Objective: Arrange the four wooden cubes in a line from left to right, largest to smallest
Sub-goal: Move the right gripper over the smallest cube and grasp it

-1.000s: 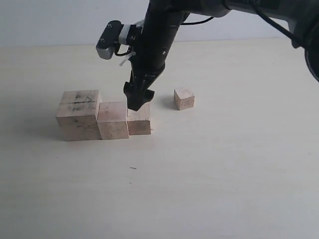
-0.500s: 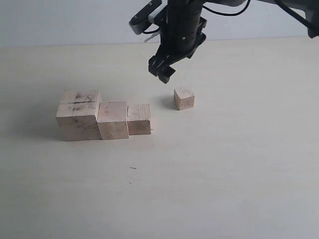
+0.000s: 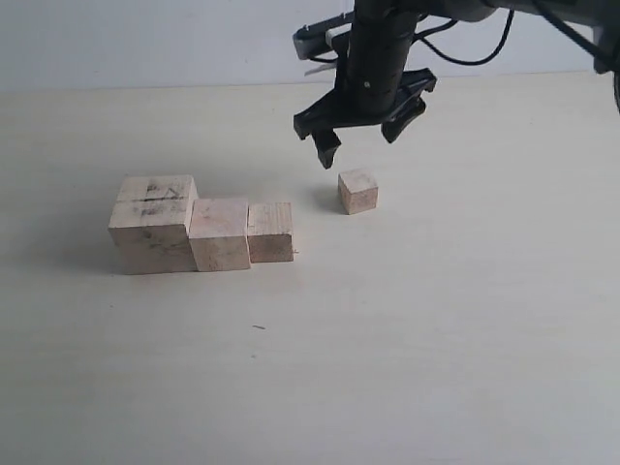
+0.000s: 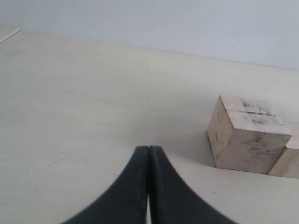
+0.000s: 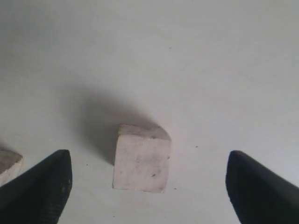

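1. Left fingers [image 4: 135, 186]: pressed together, gripping nothing.
2. Largest pale wooden cube [image 3: 152, 223], dark pencil marks on top: rests on the pale desk [image 3: 436, 339] ahead of the left fingers, apart from them.
3. Second pale wooden cube [image 3: 220, 232] and third pale wooden cube [image 3: 270, 232]: touching in a row with the largest, well left of the right fingers [image 3: 325, 147].
4. Right fingers: spread wide, empty, above the desk.
5. Smallest pale wooden cube [image 3: 358, 192]: alone on the desk, below and between the right fingers, untouched.

The pencil-marked largest cube [image 3: 153, 223], second cube [image 3: 220, 232] and third cube [image 3: 270, 232] touch in a row. The smallest cube [image 3: 358, 191] sits apart, farther right.
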Robot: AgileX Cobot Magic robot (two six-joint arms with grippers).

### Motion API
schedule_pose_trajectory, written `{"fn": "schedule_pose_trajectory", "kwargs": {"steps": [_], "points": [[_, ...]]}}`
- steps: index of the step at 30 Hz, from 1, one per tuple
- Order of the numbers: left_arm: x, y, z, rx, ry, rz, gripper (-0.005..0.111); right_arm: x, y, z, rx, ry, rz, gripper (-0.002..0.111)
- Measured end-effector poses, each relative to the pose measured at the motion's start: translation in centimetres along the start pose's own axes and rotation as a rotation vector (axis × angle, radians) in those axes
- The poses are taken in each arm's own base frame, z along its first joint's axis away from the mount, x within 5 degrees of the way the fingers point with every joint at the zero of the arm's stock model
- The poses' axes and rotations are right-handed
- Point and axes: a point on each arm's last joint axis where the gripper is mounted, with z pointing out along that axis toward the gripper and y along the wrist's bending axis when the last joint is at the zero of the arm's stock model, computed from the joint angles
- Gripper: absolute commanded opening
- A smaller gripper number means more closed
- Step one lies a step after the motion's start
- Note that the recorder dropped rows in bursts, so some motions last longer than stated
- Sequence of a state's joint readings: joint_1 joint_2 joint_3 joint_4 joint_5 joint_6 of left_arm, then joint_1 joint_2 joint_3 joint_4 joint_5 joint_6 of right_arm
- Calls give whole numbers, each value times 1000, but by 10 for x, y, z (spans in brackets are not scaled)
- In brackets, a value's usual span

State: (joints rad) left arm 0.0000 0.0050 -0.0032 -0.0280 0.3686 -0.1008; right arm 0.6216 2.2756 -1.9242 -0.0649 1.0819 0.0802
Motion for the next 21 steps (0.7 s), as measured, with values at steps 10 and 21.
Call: {"fn": "schedule_pose_trajectory", "kwargs": {"steps": [10, 21], "points": [[0, 0, 0, 0, 0, 0, 0, 9, 3, 32, -11, 112, 4, 81], [0, 0, 0, 0, 0, 0, 0, 11, 3, 41, -10, 133, 0, 61]]}}
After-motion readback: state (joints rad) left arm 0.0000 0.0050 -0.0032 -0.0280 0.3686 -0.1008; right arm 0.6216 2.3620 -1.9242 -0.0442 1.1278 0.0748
